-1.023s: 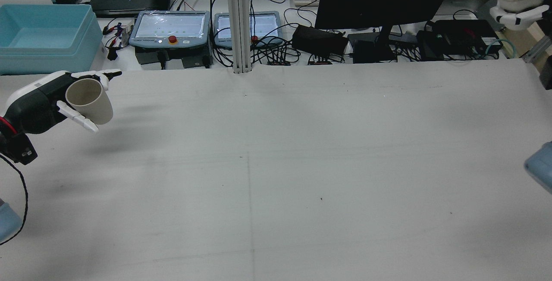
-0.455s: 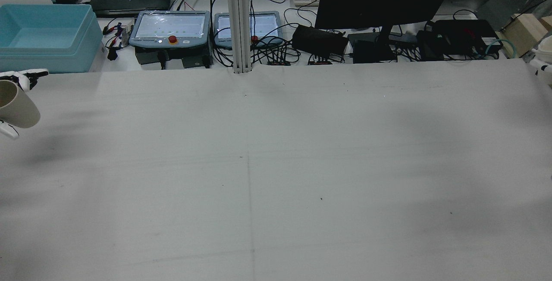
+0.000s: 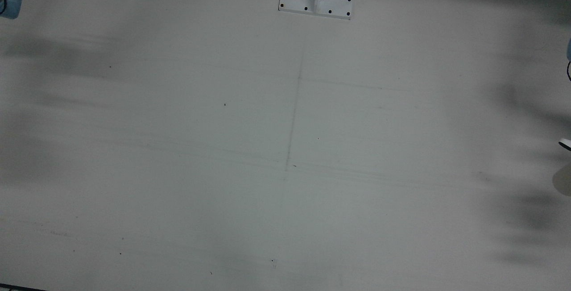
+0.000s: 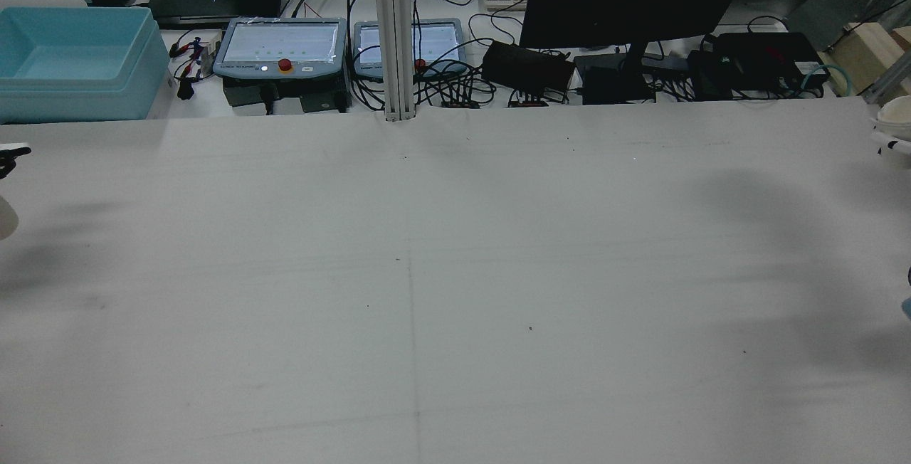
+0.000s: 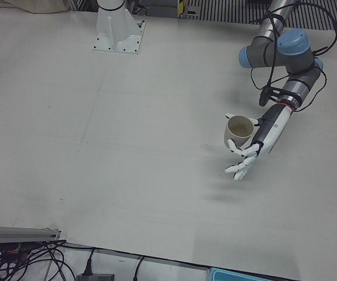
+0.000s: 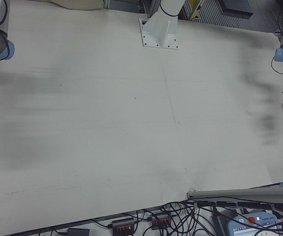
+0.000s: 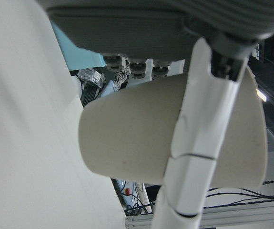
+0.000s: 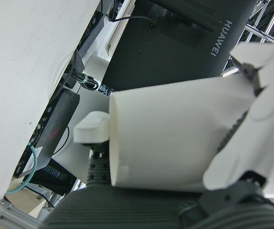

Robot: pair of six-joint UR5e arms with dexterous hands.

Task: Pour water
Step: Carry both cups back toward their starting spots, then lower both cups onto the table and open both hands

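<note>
At right of the left-front frame, the left hand (image 5: 251,151) grips a paper cup (image 5: 237,132); the right hand (image 8: 251,143) clasps a white cup (image 8: 175,138).

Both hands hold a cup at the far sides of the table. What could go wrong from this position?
1. The left hand holds the beige paper cup above bare table, possibly loosely; it might slip.
2. The right hand holds the white plastic cup at the table's edge near cables; any spill could reach them.
</note>
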